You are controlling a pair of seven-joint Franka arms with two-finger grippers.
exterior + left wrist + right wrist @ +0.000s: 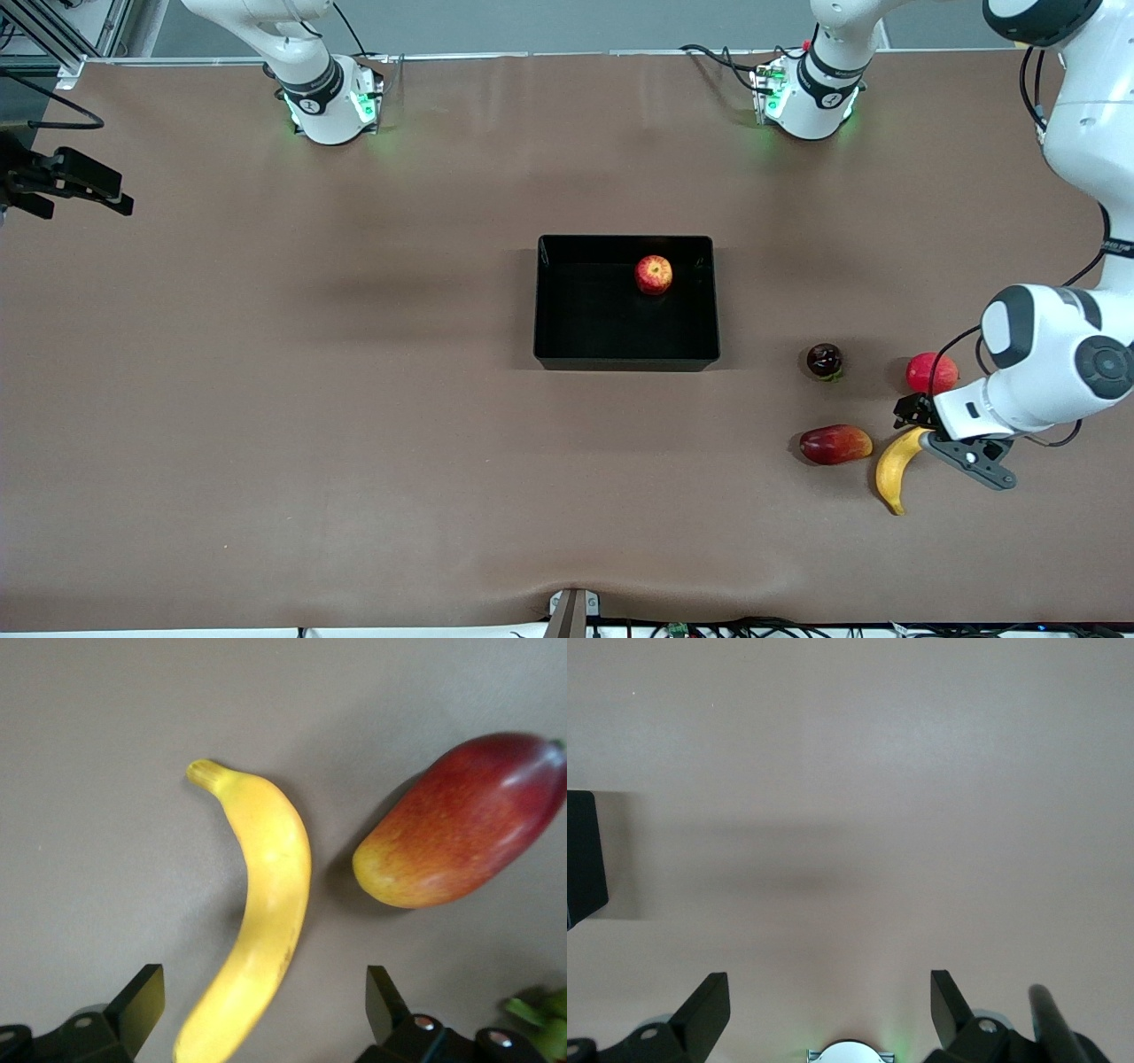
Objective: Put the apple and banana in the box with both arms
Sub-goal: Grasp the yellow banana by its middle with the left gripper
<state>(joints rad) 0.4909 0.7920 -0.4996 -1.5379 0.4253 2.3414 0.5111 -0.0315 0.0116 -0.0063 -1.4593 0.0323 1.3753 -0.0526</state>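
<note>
Inside the shallow black plastic box, the small streaked red apple is sitting. Beside that box, the left gripper is hovering open-fingered over the curved yellow banana. The right gripper is waiting, fingers spread.

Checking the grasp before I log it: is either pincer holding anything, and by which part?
Nothing held. The left pincer hangs open over the banana; the right pincer is open above bare table.

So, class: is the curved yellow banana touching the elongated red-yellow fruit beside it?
Apart. The left wrist view shows bare table between the curved yellow banana and the elongated red-yellow fruit along their whole length.
</note>
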